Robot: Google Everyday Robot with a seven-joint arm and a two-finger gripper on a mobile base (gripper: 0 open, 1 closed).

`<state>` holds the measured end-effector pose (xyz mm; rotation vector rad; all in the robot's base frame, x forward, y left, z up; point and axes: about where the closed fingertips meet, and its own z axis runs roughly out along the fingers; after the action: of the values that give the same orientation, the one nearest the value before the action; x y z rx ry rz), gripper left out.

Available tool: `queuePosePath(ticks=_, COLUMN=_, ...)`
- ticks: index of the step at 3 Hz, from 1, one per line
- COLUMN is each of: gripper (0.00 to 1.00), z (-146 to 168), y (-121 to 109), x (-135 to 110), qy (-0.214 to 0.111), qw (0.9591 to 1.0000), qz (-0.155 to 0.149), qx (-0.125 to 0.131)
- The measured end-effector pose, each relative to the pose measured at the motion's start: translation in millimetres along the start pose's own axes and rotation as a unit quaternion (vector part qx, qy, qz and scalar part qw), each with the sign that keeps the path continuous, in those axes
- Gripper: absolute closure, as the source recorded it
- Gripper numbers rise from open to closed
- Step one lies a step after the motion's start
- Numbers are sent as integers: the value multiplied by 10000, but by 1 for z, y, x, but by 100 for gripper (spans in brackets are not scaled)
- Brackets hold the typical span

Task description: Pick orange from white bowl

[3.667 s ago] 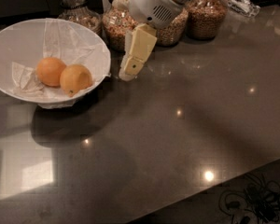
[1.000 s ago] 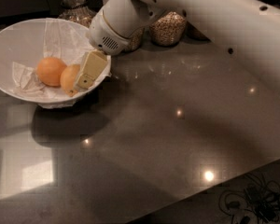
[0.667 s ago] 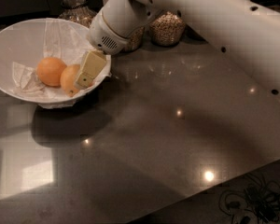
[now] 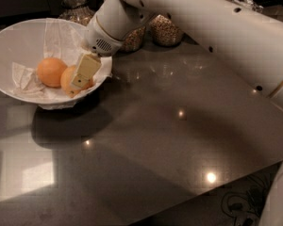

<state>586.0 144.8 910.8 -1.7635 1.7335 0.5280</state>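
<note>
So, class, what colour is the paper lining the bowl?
White paper, matching the white bowl; camera view. The gripper is at the orange.

Illumination is dim and warm; overhead sources leave small glare spots on the dark worktop (image 4: 155, 166). The white bowl (image 4: 19, 36) casts a broad shadow beneath it. The pincer (image 4: 83, 75), at the orange (image 4: 66, 80) inside the bowl, is dimly lit.

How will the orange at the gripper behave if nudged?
Probably rolls: the orange is round, on crumpled paper in the sloping white bowl. It may bump the neighbouring fruit, which sits close. The gripper is at it.
</note>
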Motion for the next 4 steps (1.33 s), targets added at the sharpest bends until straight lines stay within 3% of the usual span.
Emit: queuePosePath(ticks=4, gripper=27, z=41, y=6, x=2, qy=60, qw=9993, qz=37, qx=-377)
